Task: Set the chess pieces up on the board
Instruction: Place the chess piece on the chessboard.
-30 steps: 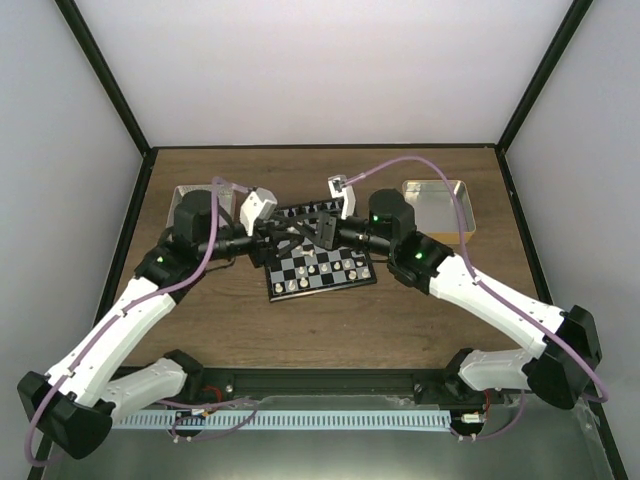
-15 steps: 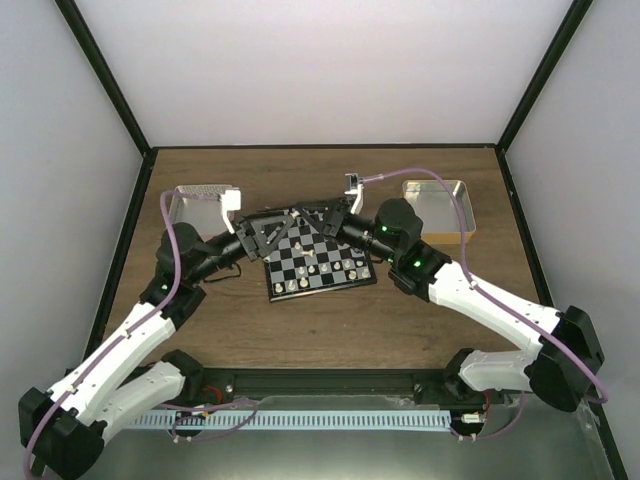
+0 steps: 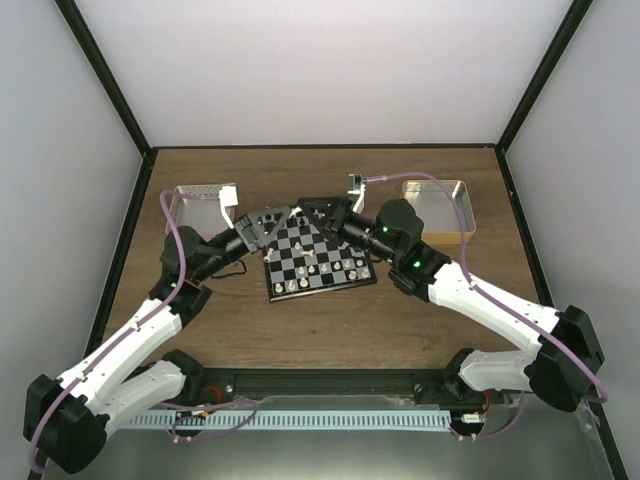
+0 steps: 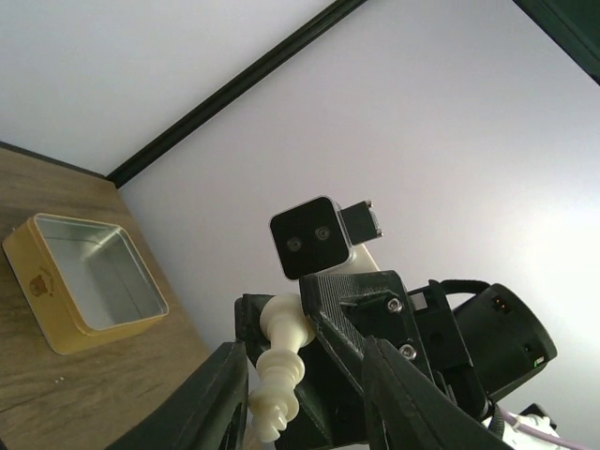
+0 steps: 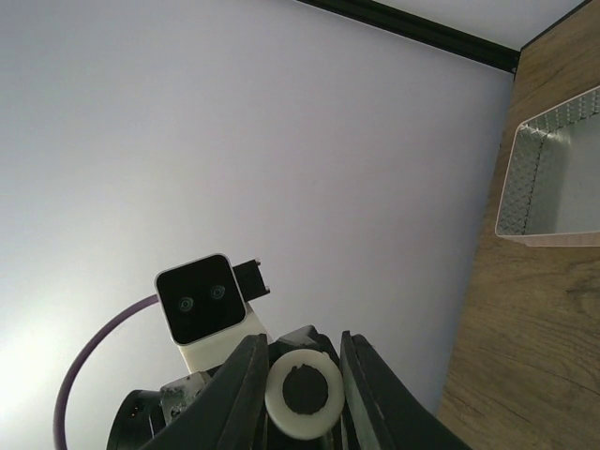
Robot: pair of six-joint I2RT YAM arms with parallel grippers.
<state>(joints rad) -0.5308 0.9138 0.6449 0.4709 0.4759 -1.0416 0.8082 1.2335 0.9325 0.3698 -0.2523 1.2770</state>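
Observation:
The board [image 3: 300, 252] lies mid-table with several cream chess pieces [image 3: 322, 268] standing on its near rows. Above its far left corner the two grippers meet tip to tip. My right gripper [image 3: 314, 209] is shut on the round base of one cream chess piece [image 5: 277, 405], which it holds sideways. In the left wrist view that piece [image 4: 281, 361] pokes out between the fingers of my left gripper [image 4: 305, 361]. Its head lies by the left finger [image 4: 217, 398], and a wide gap separates it from the other. My left gripper [image 3: 272, 222] is open around it.
A silver metal tray [image 3: 200, 200] sits at the back left, also seen in the right wrist view [image 5: 553, 187]. A gold tin [image 3: 437, 200] sits at the back right, also seen in the left wrist view [image 4: 84, 281]. Black frame posts and white walls enclose the table.
Both wrists have tilted level and the grippers have come together over the board's far left corner. The left jaws widened, then narrowed around the piece that the right gripper holds.

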